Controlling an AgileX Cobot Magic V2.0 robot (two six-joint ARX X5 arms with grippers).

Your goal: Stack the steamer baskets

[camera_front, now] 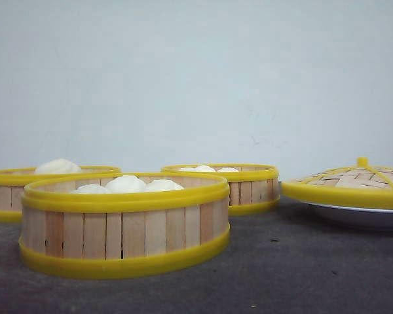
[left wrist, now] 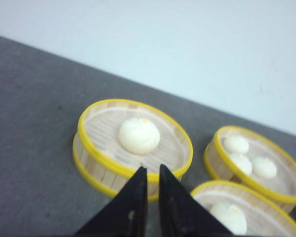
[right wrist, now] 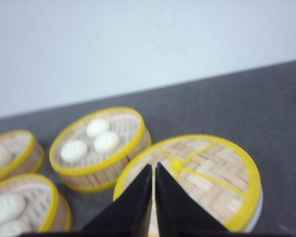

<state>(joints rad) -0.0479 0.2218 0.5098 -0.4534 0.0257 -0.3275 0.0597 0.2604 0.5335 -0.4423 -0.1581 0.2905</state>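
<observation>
I am holding both arms above the grey table [camera_front: 301,275], left gripper [left wrist: 153,185] and right gripper [right wrist: 153,185] both with fingers pressed together and empty, as three steamer baskets [camera_front: 124,226] are sitting unstacked, apart, beside the lidded plate [camera_front: 367,216]; buns [camera_front: 126,184] are rising above the rims, risking a tilted, sliding stack

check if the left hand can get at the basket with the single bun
Probably yes: the left hand, nearly shut and empty, hangs above the one-bun basket near its rim, with nothing between; it would have to open first.
</observation>
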